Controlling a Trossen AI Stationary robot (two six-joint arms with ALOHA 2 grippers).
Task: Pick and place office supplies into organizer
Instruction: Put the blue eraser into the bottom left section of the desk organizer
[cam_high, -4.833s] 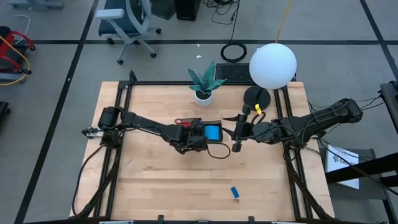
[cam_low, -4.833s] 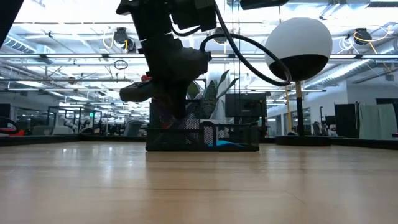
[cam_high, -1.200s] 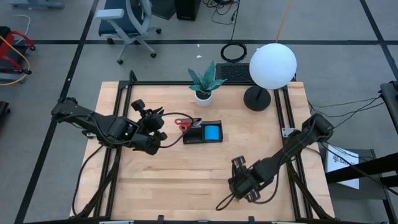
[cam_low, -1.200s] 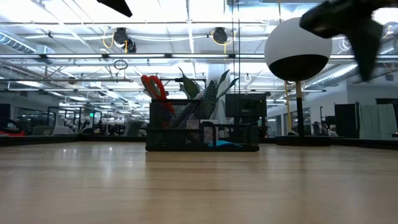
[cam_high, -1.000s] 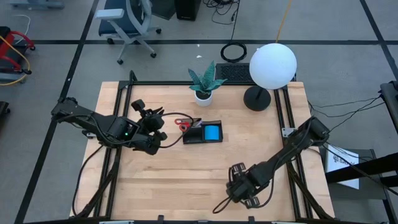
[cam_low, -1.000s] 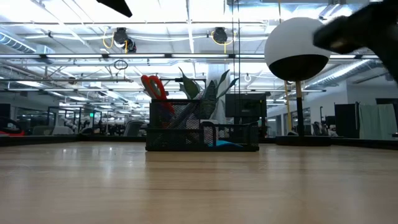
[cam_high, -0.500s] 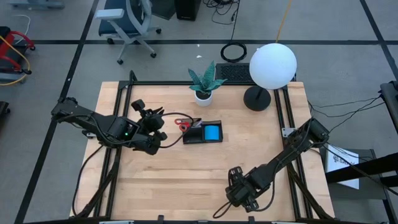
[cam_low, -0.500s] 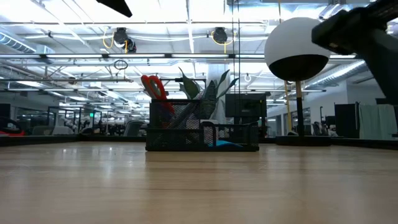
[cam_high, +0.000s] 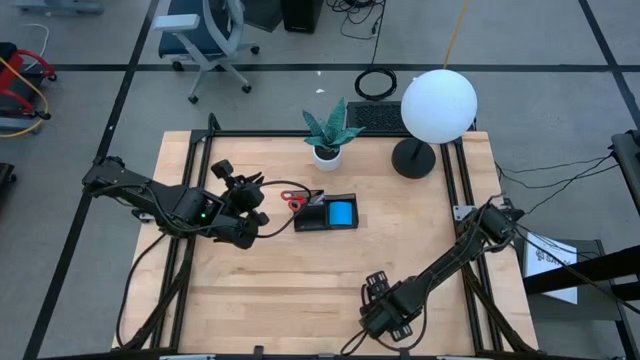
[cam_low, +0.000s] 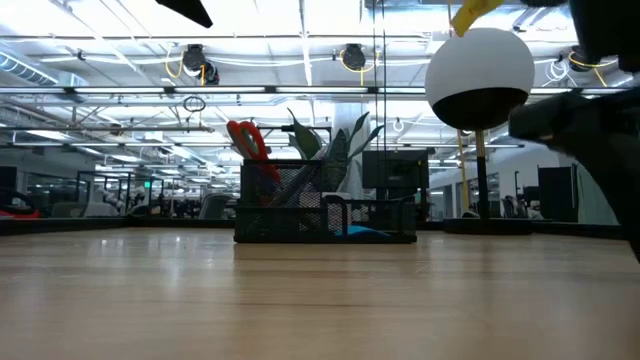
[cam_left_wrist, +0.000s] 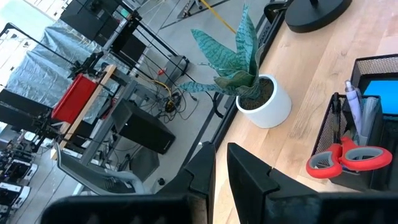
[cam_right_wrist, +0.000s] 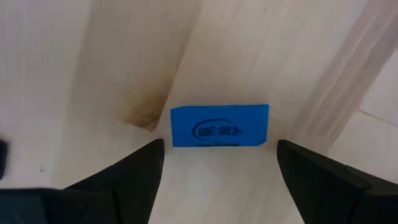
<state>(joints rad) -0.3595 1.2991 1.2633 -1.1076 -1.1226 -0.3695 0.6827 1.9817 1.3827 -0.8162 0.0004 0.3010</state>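
Observation:
A small blue block (cam_right_wrist: 219, 126) lies flat on the wooden table near its front edge. My right gripper (cam_right_wrist: 219, 150) points down over it, open. Its fingers stand off the block's two short ends and do not touch it. In the high view this gripper (cam_high: 385, 313) hides the block. The black mesh organizer (cam_high: 325, 215) stands mid-table. It holds a blue note pad (cam_high: 342, 212), red-handled scissors (cam_left_wrist: 345, 158) standing handles up, and pens (cam_left_wrist: 354, 102). My left gripper (cam_high: 250, 205) hangs shut and empty, above the table to the organizer's left.
A potted green plant (cam_high: 328, 135) stands behind the organizer. A lamp with a white globe (cam_high: 438, 105) and a black round base (cam_high: 413, 158) is at the far right. Bare wood lies between the organizer and the block.
My right gripper has sunk toward the table over the blue block and shifted a little toward the near edge. The block lies where it was.

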